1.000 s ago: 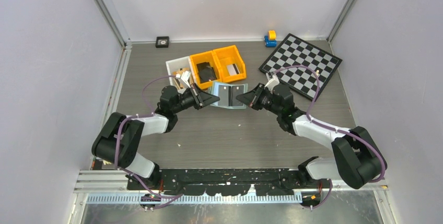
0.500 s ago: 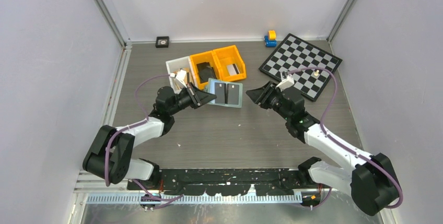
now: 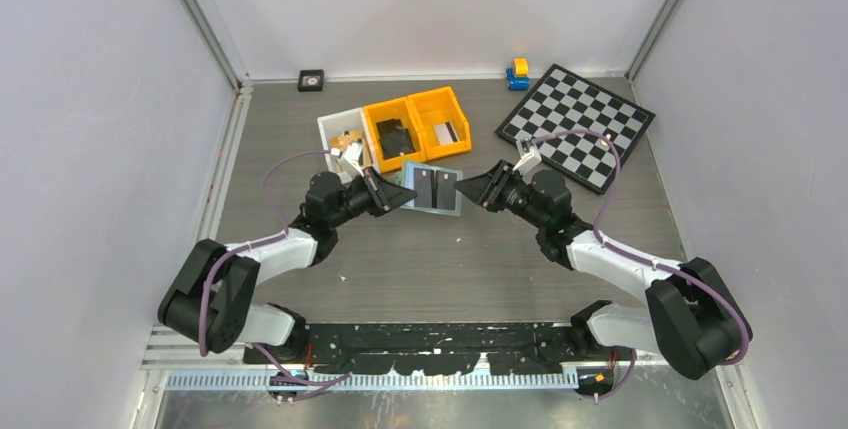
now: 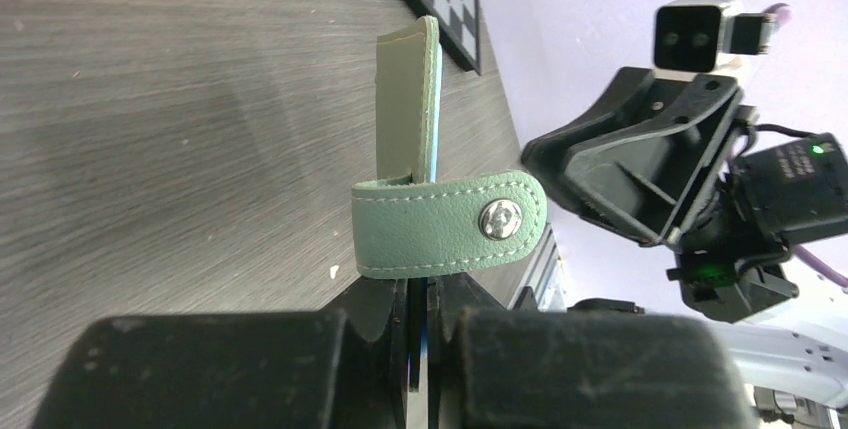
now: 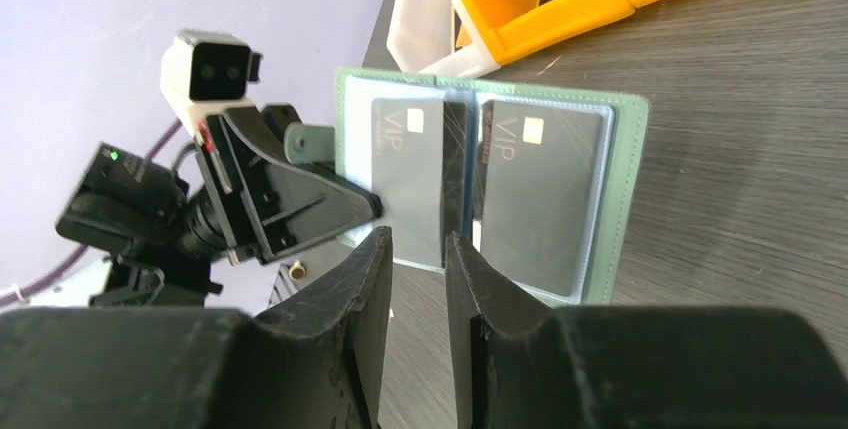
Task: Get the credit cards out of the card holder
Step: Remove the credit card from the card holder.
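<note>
The pale green card holder [image 3: 433,187] is held open and upright above the table. In the right wrist view the holder [image 5: 627,189] shows two dark "VIP" cards [image 5: 408,174] [image 5: 535,194] in clear sleeves. My left gripper [image 3: 398,194] is shut on the holder's left edge. In the left wrist view the holder [image 4: 408,99] is edge-on, its snap strap [image 4: 450,224] just above my fingers [image 4: 420,294]. My right gripper [image 3: 467,189] is open by a narrow gap and empty, its tips [image 5: 415,249] just short of the holder's near edge.
Two orange bins [image 3: 420,121] with cards inside and a white bin [image 3: 338,134] stand behind the holder. A checkerboard [image 3: 578,121] lies at the back right, with a blue and yellow toy [image 3: 517,73] beside it. A small black square [image 3: 311,79] lies by the back wall.
My right gripper drew back to the right, then came in again toward the holder's right edge. My left gripper kept hold of the holder, which shifted slightly.
</note>
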